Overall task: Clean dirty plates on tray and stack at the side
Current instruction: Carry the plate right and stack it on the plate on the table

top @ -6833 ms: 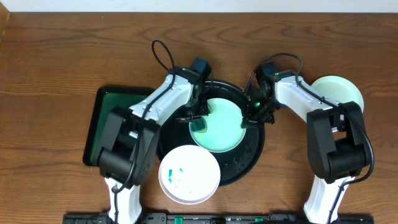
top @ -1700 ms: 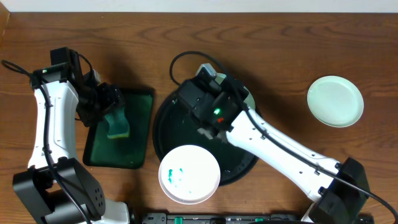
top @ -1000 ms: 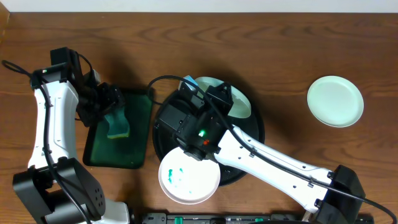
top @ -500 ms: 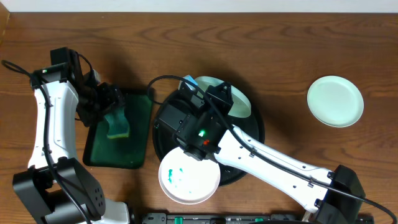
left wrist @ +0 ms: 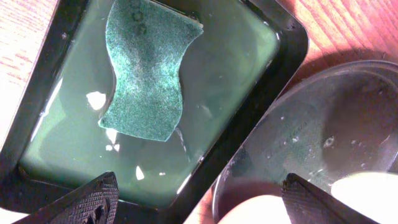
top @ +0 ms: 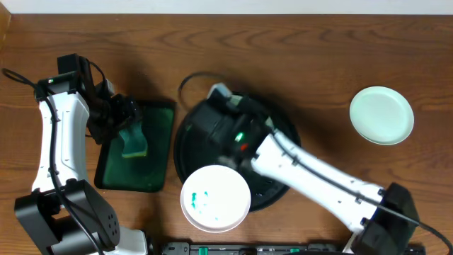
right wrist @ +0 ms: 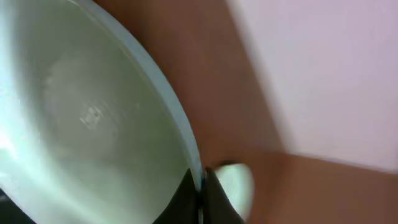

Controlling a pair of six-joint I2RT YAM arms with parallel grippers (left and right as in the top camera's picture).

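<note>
Right fingers (right wrist: 183,202) pinched shut on rim of pale plate (right wrist: 81,124), over black tray (top: 190,149). Left fingers (left wrist: 93,202) spread wide, empty, above sponge (left wrist: 146,68) in green tray (left wrist: 37,106). Smeared plate (top: 215,198) on black tray's front edge.

The right arm (top: 311,173) lies across the tray (top: 184,152), apparently blocking approach from above.

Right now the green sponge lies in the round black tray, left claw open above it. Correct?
No: the left wrist view shows the sponge in the green rectangular tray, not the round black tray. The left claw is open above it.
</note>
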